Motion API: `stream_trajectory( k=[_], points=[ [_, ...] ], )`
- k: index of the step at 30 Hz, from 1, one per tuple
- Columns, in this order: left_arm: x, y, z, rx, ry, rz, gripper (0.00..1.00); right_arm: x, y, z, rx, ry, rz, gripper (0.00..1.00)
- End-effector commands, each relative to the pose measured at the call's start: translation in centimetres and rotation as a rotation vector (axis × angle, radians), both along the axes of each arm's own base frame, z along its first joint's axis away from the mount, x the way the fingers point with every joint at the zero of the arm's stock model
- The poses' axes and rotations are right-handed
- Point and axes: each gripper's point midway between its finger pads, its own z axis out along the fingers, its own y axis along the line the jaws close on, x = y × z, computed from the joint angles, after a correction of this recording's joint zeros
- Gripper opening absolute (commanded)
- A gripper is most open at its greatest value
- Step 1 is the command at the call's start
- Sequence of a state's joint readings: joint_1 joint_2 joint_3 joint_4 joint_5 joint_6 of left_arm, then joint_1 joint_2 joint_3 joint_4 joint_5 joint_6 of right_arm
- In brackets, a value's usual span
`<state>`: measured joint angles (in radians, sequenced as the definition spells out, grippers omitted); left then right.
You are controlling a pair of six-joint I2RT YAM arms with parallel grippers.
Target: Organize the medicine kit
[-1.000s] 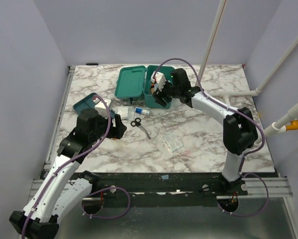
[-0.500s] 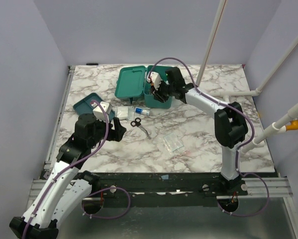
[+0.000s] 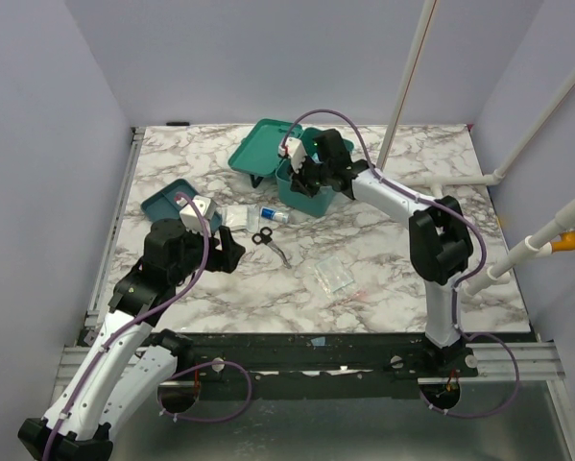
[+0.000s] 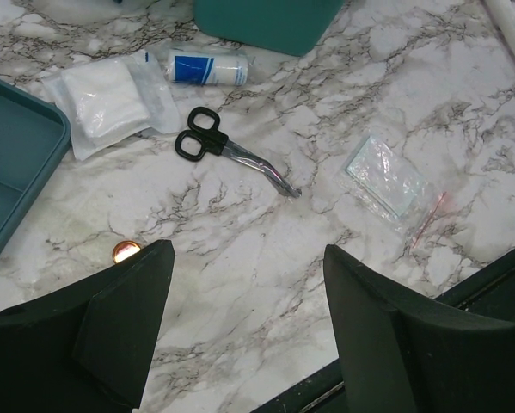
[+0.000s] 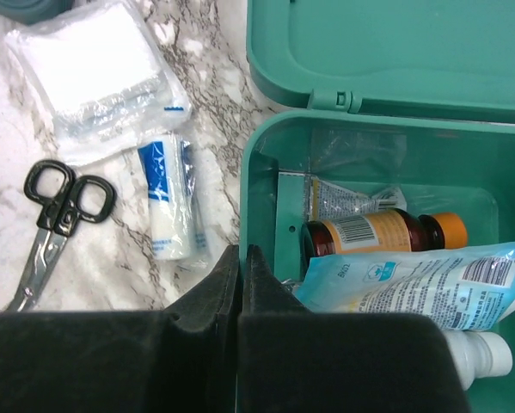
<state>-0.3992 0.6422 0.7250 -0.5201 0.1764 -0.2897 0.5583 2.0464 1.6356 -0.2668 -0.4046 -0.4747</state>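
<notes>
The medicine kit (image 3: 304, 200) stands open at the back middle of the table, its lid (image 3: 263, 146) laid back to the left. In the right wrist view the kit (image 5: 259, 185) holds an amber bottle (image 5: 377, 232), a light blue packet (image 5: 429, 284) and a white bottle (image 5: 476, 353). My right gripper (image 3: 301, 178) is shut, and its tips (image 5: 241, 251) sit right at the rim of the kit's left wall. Whether they pinch that wall I cannot tell. My left gripper (image 4: 248, 258) hangs open and empty over bare marble, near the table's front left (image 3: 231, 252).
Black-handled scissors (image 3: 268, 240), a wrapped bandage roll (image 3: 275, 215) and a gauze pack (image 3: 234, 218) lie left of the kit. A clear plastic bag (image 3: 333, 277) lies further forward. A darker teal tray (image 3: 167, 202) sits at the left. A white pole (image 3: 407, 77) rises to the right of the kit.
My right gripper has closed at the kit's left wall. The kit has turned, its lid swinging back and to the right. The left arm drew back slightly, then held still.
</notes>
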Motion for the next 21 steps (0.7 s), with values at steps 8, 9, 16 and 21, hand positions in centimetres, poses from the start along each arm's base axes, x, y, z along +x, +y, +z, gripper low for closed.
stream_trajectory(
  k=[8, 9, 16, 21],
  points=[
    [-0.2, -0.4, 0.3, -0.023, -0.011, -0.02, 0.73, -0.8, 6.1, -0.7, 0.102, 0.022, -0.05, 0.01],
    [-0.2, -0.4, 0.3, -0.023, -0.013, -0.019, 0.73, -0.9, 6.5, -0.9, 0.105, 0.031, -0.054, 0.01],
    [-0.3, -0.2, 0.5, -0.022, -0.021, -0.012, 0.73, -3.6, 8.7, -2.6, 0.09, 0.065, -0.013, 0.01],
    [-0.4, -0.1, 0.5, -0.021, -0.025, -0.01, 0.73, -5.3, 9.3, -2.8, 0.09, 0.094, -0.029, 0.01]
  ],
)
